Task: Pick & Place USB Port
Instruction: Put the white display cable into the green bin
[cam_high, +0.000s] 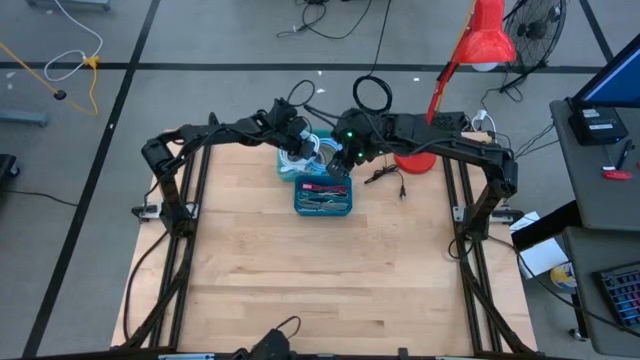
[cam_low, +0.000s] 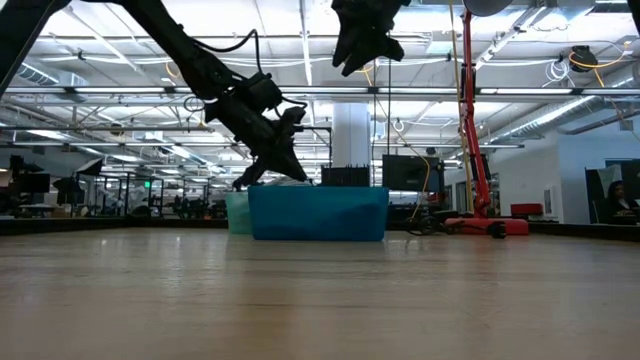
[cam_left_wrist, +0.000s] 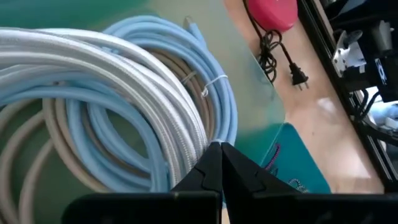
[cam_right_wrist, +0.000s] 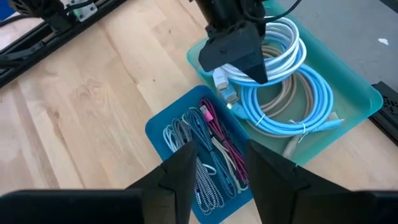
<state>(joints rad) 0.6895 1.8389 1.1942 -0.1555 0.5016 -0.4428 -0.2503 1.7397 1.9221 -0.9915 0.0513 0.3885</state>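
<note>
Hiding left tool tips, seemingly: nothing

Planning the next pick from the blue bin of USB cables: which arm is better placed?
Probably the right. Its gripper hangs open directly above the blue bin, while the left gripper is shut, down in the teal bin of coiled cables.

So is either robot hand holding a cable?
No. The left end effector is shut above the coiled cables, gripping nothing. The right end effector is open and empty.
</note>
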